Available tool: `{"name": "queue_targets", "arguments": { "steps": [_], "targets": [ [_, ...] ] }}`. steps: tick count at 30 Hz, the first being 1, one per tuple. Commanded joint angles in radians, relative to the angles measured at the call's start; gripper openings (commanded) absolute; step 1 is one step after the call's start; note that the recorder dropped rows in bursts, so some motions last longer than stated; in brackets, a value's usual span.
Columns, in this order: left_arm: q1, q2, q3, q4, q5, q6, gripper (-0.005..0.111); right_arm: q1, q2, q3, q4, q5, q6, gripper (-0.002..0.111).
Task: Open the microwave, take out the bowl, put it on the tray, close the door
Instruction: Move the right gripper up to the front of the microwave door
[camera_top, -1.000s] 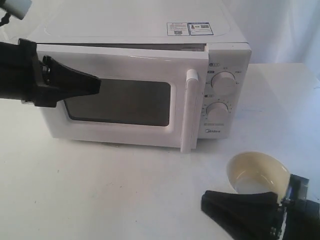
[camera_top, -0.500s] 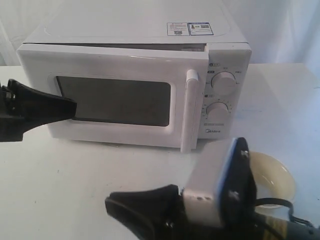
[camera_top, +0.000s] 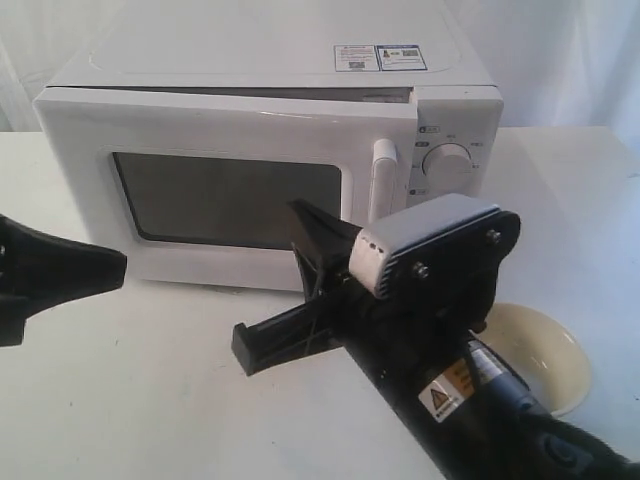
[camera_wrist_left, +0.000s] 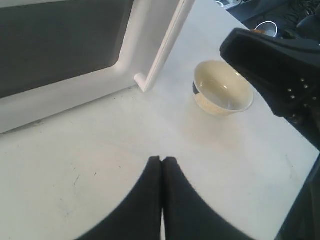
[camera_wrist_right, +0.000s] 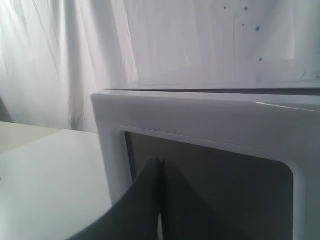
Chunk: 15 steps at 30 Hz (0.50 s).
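Since the last look my right arm (camera_top: 440, 300) had swung up before the microwave (camera_top: 270, 60); the bowl (camera_top: 545, 350) sat on the desk (camera_top: 150, 400) beside it. From my left wrist, my left claw (camera_wrist_left: 161, 190) was pressed together, with the bowl near the door (camera_wrist_left: 100, 85) handle. From my right wrist, my right claw (camera_wrist_right: 160, 200) was together too, facing the door.

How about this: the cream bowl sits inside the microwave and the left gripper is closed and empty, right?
No. The bowl sits outside the microwave, on the table, as the left wrist view shows. The left gripper is closed and empty.
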Motion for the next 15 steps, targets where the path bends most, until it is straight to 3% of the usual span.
{"name": "queue_targets", "arguments": {
  "steps": [1,7,15],
  "targets": [
    [-0.003,-0.007,0.038,-0.012,0.021,-0.010,0.000,0.001,0.044,-0.022,0.040,-0.031,-0.037,0.000],
    [-0.003,-0.007,0.092,-0.017,-0.016,-0.008,0.000,-0.031,0.086,-0.071,0.239,-0.031,-0.123,0.000],
    [-0.003,-0.007,0.103,-0.027,-0.037,-0.006,0.000,-0.073,0.133,-0.140,0.172,-0.031,-0.231,0.000]
  ]
}}
